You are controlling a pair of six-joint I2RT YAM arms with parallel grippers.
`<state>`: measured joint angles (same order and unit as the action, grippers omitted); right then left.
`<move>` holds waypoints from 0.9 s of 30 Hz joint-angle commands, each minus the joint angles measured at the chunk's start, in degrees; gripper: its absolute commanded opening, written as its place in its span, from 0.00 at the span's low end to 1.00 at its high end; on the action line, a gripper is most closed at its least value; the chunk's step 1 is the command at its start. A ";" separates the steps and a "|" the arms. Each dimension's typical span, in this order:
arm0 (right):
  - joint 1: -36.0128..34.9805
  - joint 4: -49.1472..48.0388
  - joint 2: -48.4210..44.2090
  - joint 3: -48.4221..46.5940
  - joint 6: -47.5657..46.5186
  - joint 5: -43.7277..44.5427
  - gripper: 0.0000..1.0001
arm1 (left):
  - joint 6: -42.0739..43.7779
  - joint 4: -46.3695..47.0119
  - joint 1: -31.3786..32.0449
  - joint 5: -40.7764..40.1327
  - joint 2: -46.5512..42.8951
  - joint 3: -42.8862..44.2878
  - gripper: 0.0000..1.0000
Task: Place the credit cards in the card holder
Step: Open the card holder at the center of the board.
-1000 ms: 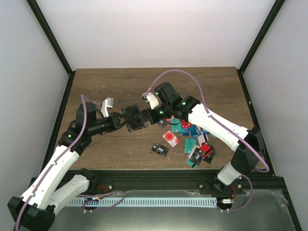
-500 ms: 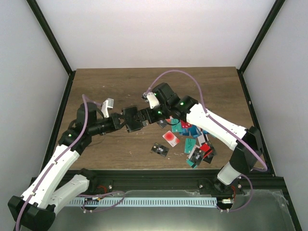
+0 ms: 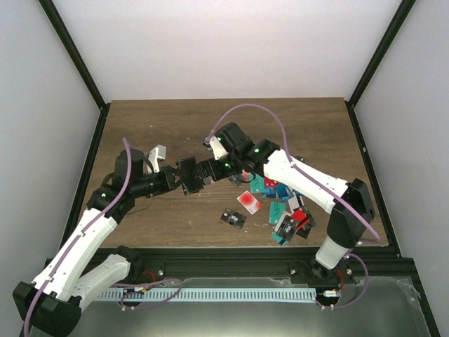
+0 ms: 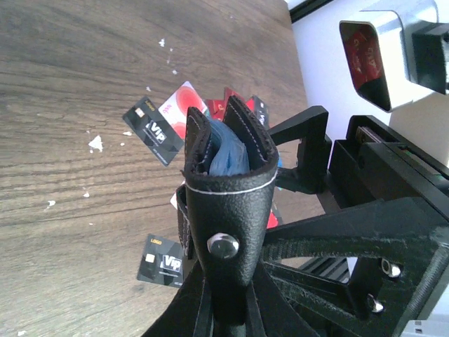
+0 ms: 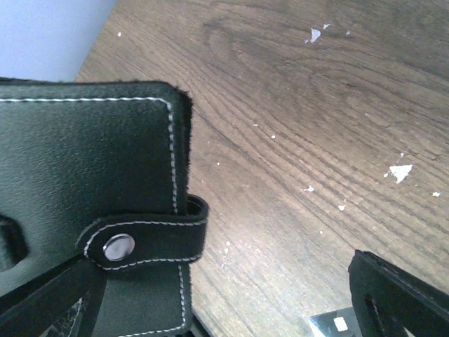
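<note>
Card holder pinched by left gripper, right gripper splayed wide beside it, credit cards strewn partly under right arm

The card holder is over the middle of the bench, clamped at its left edge in the left claw. The right claw reaches in from the right, close against the holder's other side; from above, its fingers cannot be told apart. The credit cards lie in a loose heap of red, teal, blue and black on the near right part of the bench. A white card with a red circle lies at the heap's left edge. A black card lies by itself, just nearer and to the left.
</note>
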<state>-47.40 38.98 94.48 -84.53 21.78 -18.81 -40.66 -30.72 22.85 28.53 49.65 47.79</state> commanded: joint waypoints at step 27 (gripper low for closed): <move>11.26 -12.31 -13.39 12.11 0.76 -23.03 0.87 | 2.39 0.30 1.27 4.35 1.92 5.30 0.04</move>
<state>-32.84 26.48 80.97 -71.68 19.42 -43.11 -39.11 -32.58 23.94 31.48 50.39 52.45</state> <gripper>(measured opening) 0.887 0.083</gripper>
